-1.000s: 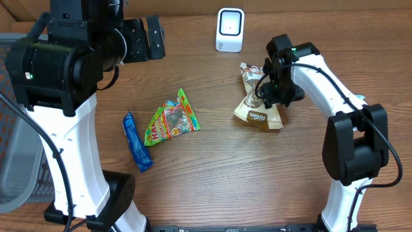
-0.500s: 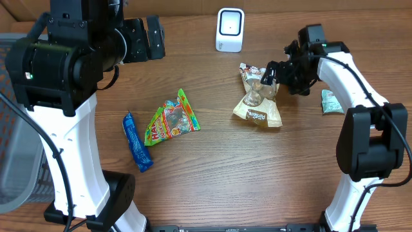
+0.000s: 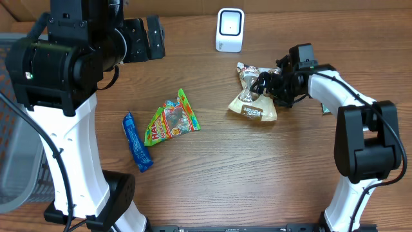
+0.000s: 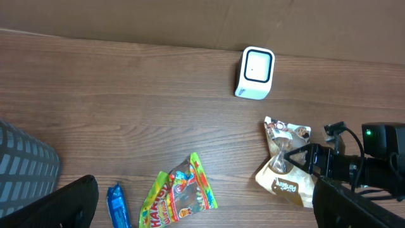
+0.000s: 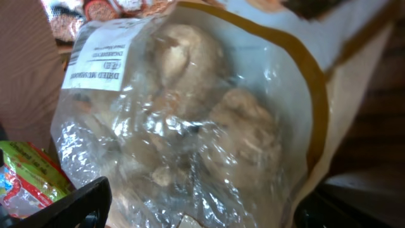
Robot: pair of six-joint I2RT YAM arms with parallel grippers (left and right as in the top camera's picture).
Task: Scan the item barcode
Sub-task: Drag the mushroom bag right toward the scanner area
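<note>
A clear and tan bag of dried mushrooms (image 3: 252,103) lies on the wooden table right of centre, a white label near its top. My right gripper (image 3: 262,85) reaches in from the right and stands open, its fingers straddling the bag. In the right wrist view the bag (image 5: 190,126) fills the space between the two dark fingertips. The white barcode scanner (image 3: 230,29) stands at the back, behind the bag. My left gripper (image 3: 151,37) hangs high at the back left, open and empty, and looks down on the scanner (image 4: 256,73) and the bag (image 4: 285,177).
A colourful Haribo bag (image 3: 172,119) and a blue snack bar (image 3: 136,142) lie left of centre. A grey basket (image 4: 25,164) stands off the table's left side. A small green packet (image 3: 324,106) peeks out behind the right arm.
The right gripper pulled back right, then returned low around the mushroom bag, nudging it slightly left. The green packet is now mostly covered by the arm. The left arm stayed still.
</note>
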